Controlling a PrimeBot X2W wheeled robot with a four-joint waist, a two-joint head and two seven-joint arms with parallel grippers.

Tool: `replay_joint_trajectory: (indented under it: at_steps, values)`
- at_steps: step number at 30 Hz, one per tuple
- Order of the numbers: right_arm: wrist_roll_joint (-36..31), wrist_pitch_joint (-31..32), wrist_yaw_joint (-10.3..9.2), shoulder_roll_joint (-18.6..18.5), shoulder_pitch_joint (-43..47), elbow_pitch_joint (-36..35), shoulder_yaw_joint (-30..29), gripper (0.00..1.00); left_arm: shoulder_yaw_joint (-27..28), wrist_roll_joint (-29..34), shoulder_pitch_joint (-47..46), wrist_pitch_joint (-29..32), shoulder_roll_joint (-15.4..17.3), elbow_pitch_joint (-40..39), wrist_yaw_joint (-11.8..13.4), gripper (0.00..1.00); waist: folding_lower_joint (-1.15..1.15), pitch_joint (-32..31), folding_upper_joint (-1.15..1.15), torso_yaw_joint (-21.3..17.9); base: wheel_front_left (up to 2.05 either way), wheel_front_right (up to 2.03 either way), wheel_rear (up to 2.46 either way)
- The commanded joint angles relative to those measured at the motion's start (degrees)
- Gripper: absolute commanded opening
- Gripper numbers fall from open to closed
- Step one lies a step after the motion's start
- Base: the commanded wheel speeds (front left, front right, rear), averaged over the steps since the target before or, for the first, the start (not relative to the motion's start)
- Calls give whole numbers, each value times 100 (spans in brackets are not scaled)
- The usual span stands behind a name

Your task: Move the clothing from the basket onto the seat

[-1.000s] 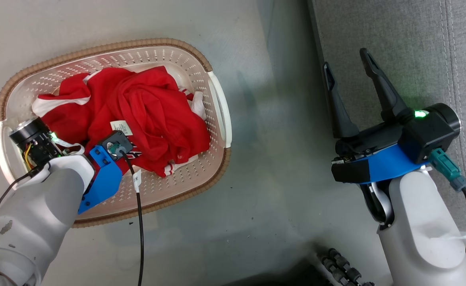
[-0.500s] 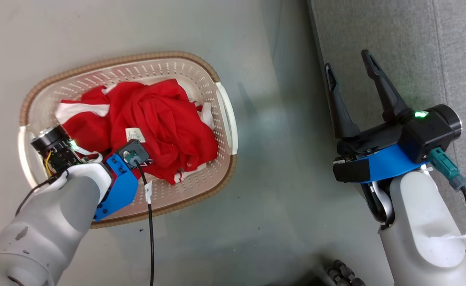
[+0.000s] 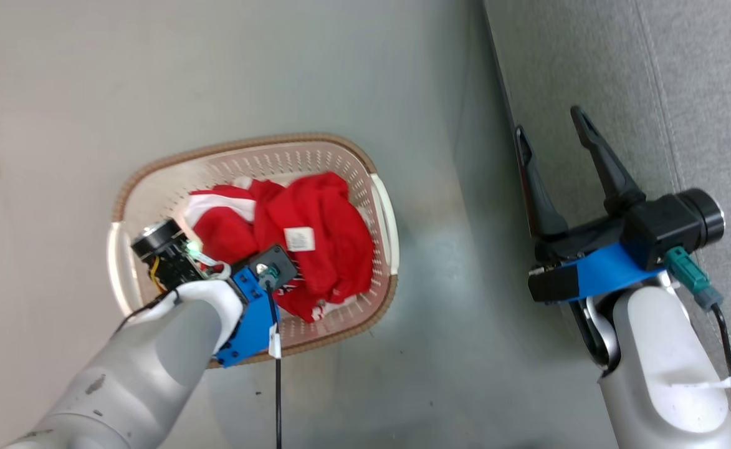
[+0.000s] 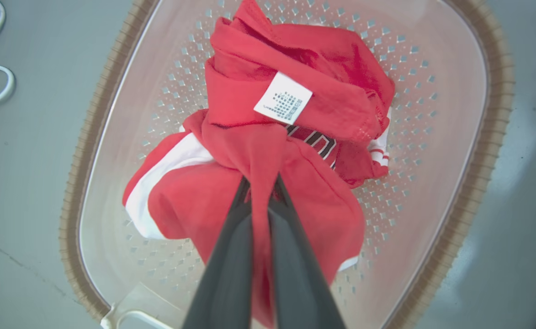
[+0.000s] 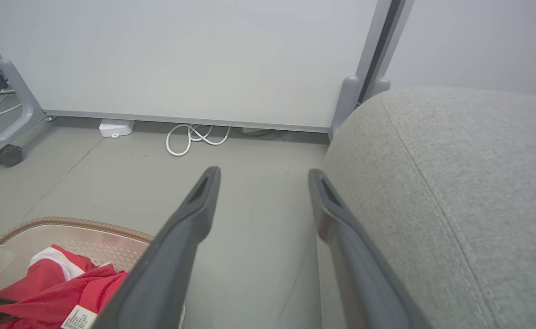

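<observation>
A smooth grey-green floor (image 3: pixel 340 75) runs under everything; in the right wrist view a white panel (image 5: pixel 181 55) on a wheeled frame closes off the far side, and a looped white cable (image 5: pixel 190 137) lies at its foot. The basket (image 3: pixel 247 140) stands on the floor to the robot's left; the seat (image 3: pixel 589 62) rises along the right as a grey cushion edge with a stitched seam; a strip of bare floor lies between the two.

The clothing (image 3: pixel 328 237) is bunched inside the basket, a red heap with white trim; a small white label (image 4: pixel 283 97) faces up on its top fold. The left gripper (image 4: pixel 259 180) points down into the basket; its two fingers are pressed together on a ridge of the red cloth, which is drawn taut between them; the rest of the heap spreads below over the perforated bottom, and whether it has left that bottom I cannot tell. The right gripper (image 3: pixel 547 121) hovers at the seat's edge, well apart from the clothing; its fingers are spread wide with nothing between them.
</observation>
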Motion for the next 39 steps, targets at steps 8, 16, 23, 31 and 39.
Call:
replay_joint_trajectory:
  at_steps: [8, 16, 23, 31, 39]
  values:
    - [-78, -24, 2, -105, 383, 143, -99, 100, -20, -472, 239, -614, -252, -218, -3, 0, 0, -913, 0, 471, 0, 0, 0]
    - [-63, -24, 2, -154, 696, 195, -136, 100, 27, -968, 265, -957, -370, -389, -3, 0, 0, -1529, 0, 699, 0, 0, 0]
    - [-28, -24, 2, -147, 943, 265, -125, 100, 277, -1233, 175, -1030, -414, -740, -3, 0, 0, -2001, 0, 809, 0, 0, 0]
    - [15, -24, 2, -138, 1263, 372, -159, 100, 823, -1184, 281, -1030, -438, -1579, 137, 0, 0, -2565, 0, 942, 0, 0, 0]
    - [66, -24, 3, -109, 1483, 426, -144, 100, 1198, -1143, 197, -1032, -528, -2017, 166, 0, 0, -2963, 0, 978, 0, 0, 0]
